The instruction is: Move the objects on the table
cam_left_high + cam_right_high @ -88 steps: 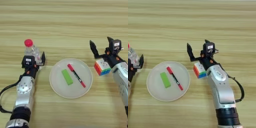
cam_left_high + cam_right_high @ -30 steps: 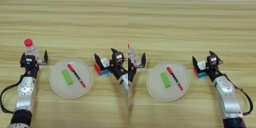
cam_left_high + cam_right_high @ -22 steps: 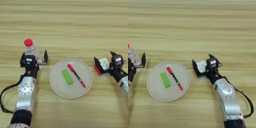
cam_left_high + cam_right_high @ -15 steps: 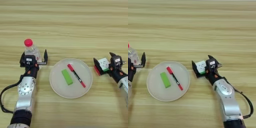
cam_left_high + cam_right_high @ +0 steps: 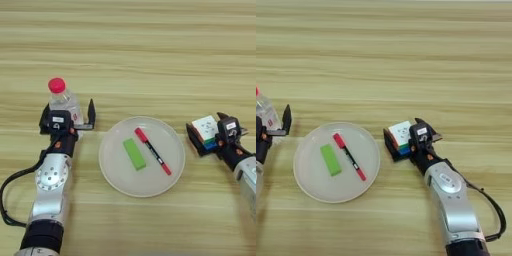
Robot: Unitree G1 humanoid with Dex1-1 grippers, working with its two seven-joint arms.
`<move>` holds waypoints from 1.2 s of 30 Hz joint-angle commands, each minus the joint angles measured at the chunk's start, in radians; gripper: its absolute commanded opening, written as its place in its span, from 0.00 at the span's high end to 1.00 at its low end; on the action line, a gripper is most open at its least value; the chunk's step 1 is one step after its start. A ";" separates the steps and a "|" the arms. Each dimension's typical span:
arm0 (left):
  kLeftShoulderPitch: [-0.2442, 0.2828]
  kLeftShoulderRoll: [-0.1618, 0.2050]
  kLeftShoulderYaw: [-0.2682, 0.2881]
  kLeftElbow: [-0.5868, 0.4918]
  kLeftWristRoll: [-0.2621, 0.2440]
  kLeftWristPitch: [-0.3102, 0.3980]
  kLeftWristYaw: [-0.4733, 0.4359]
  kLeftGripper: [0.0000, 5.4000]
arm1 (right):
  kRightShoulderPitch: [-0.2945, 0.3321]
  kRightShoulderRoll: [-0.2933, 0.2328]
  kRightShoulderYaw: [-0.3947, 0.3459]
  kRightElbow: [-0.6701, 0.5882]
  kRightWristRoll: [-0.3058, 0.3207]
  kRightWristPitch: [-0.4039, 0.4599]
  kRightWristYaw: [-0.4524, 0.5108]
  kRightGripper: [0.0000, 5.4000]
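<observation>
Wooden worktop (image 5: 150, 40): right pincer (image 5: 404, 140) open around the puzzle cube (image 5: 400, 135) mid-right, unlifted (left pincer (image 5: 67, 116) spread around the bottle (image 5: 64, 102)).

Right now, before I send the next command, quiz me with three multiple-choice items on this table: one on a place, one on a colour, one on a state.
1. Where is the pen?
A. on the plate beside the green block
B. on the bare table
C. in the left gripper

2. What colour is the bottle's cap?
A. blue
B. red
C. white

3. How is the right gripper?
A. open, far from everything
B. open around the puzzle cube
C. holding the plate

Answers:
1 A: the pen lies on the plate next to the green block.
2 B: the bottle has a red cap; the left gripper stands around it.
3 B: the right gripper fingers flank the puzzle cube, still open.
</observation>
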 commanded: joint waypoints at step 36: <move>0.006 -0.005 -0.015 -0.012 0.013 0.024 0.012 0.00 | -0.003 0.002 -0.134 0.009 0.014 0.057 -0.139 0.38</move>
